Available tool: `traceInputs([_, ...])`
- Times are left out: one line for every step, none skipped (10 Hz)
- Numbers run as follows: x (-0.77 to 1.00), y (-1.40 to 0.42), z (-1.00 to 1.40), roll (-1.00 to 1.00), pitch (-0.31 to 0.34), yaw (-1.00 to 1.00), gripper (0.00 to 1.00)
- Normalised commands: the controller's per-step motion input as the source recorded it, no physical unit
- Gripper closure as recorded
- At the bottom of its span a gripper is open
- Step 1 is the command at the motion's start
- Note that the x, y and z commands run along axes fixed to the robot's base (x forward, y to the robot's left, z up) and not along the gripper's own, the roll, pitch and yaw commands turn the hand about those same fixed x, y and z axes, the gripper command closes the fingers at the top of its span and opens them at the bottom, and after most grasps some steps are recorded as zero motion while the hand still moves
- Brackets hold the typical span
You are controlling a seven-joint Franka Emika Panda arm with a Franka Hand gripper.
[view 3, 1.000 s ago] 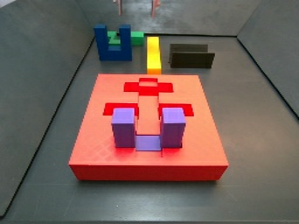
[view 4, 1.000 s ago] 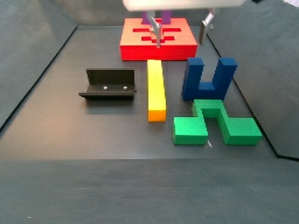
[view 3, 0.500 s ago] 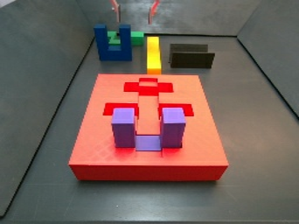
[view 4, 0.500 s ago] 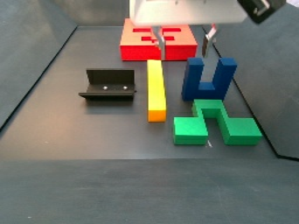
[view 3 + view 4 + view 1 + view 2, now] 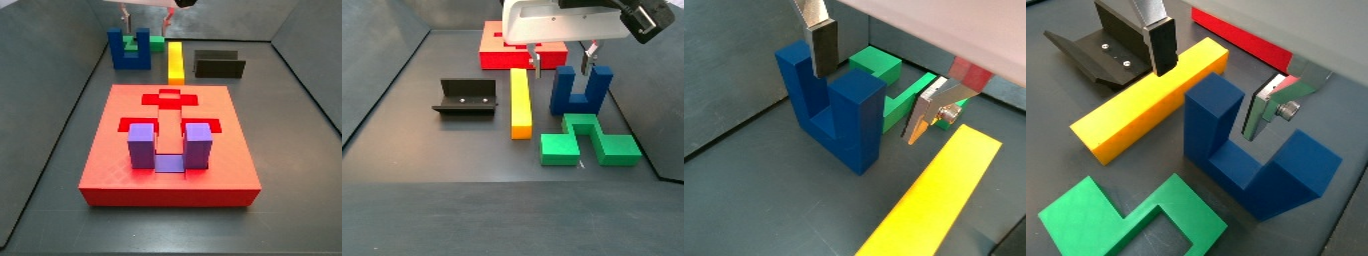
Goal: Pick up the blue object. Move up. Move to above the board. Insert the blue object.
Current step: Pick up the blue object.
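**Blue object: gripper lining up over it**

Dark navy U-shaped block (image 5: 1247, 150) stands prongs-up on the bench, just beside the green block (image 5: 1126, 215) and the long yellow bar (image 5: 1153, 97), well apart from the large red recessed board (image 5: 167, 150). Gripper (image 5: 560, 55) hangs above it, jaws wide apart, holding nothing; in both wrist views one finger sits on each side of a prong. Judgement: lower straight, centre that prong between the pads, then close without nudging the green block. No readable writing or labels.
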Motion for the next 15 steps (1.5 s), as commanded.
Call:
traceInputs([0.0, 0.0, -0.28, 0.07, 0.003, -0.03, 0.0])
traceInputs([0.0, 0.0, -0.28, 0.08, 0.024, -0.03, 0.0])
traceInputs([0.0, 0.02, -0.25, 0.07, 0.043, -0.01, 0.0])
traceInputs([0.0, 0.0, -0.06, 0.02, 0.036, 0.0, 0.0])
traceInputs([0.0, 0.0, 0.0, 0.0, -0.019, 0.0, 0.0])
traceInputs([-0.02, 0.0, 0.0, 0.0, 0.0, 0.0, 0.0])
traceInputs([0.0, 0.0, -0.01, 0.0, 0.0, 0.0, 0.0])
traceInputs([0.0, 0.0, -0.02, 0.02, 0.0, 0.0, 0.0])
traceInputs([-0.04, 0.0, 0.0, 0.05, 0.0, 0.0, 0.0])
traceInputs([0.0, 0.0, 0.0, 0.0, 0.0, 0.0, 1.0])
traceInputs([0.0, 0.0, 0.0, 0.0, 0.0, 0.0, 1.0])
traceInputs([0.0, 0.0, 0.0, 0.0, 0.0, 0.0, 1.0])
traceInputs([0.0, 0.0, 0.0, 0.0, 0.0, 0.0, 1.0])
traceInputs([0.0, 0.0, 0.0, 0.0, 0.0, 0.0, 1.0])
traceInputs([0.0, 0.0, 0.0, 0.0, 0.0, 0.0, 1.0])
